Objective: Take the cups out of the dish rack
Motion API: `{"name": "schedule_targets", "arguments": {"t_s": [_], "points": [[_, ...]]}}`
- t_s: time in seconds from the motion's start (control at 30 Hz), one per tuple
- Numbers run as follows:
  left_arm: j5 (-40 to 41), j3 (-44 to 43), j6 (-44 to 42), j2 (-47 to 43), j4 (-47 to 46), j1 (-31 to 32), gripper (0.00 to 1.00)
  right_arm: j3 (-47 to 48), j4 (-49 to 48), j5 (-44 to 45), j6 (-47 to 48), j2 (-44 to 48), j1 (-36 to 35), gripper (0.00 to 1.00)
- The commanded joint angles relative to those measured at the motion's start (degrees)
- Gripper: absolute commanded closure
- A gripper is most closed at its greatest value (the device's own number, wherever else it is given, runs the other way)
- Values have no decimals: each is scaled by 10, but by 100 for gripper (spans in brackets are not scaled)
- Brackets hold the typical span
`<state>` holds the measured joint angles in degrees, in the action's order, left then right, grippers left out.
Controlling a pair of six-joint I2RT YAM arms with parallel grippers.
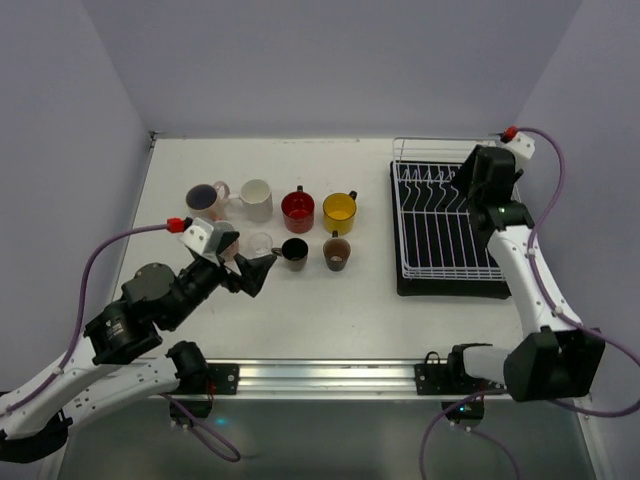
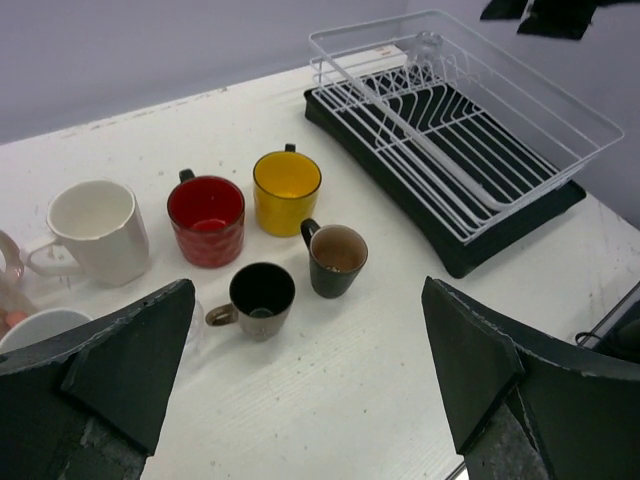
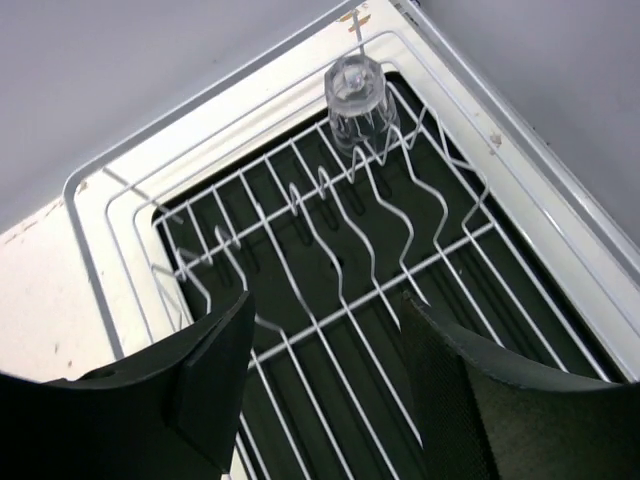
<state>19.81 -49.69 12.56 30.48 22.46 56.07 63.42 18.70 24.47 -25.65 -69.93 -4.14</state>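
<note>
**One Glass Left in the Rack as Mugs Line the Table**

A small clear glass (image 3: 358, 95) stands upside down among the prongs at a far corner of the white wire dish rack (image 1: 430, 235), which sits on a black tray (image 1: 450, 288). The right gripper (image 3: 325, 370) hovers above the rack's middle, its two dark fingers partly open with nothing between them.

To the left of the rack, seven mugs stand upright on the white table (image 1: 330, 310). Nearest the rack are a yellow mug (image 1: 340, 208) and a brown mug (image 1: 337, 252). Beyond them come a red mug (image 1: 298, 209) and a tan mug with a black inside (image 1: 294, 250), then a white mug (image 1: 257, 199) and a pale mug with a purple inside (image 1: 205, 197), and another pale mug. Another clear glass (image 1: 260, 243) stands just beside the left gripper (image 2: 310, 380), which is wide open and also empty, well apart from the rack.
</note>
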Motion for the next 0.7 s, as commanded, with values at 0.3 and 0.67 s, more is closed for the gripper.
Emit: {"name": "schedule_targets", "arguments": {"t_s": [0.3,0.67], "points": [[-7,99,-6,-111,-7,4,0,193,-68,-106,74,-275,92,34],[-6,107,-11,-97,-27,4,0,366,-19,-87,135,-432,102,30]]}}
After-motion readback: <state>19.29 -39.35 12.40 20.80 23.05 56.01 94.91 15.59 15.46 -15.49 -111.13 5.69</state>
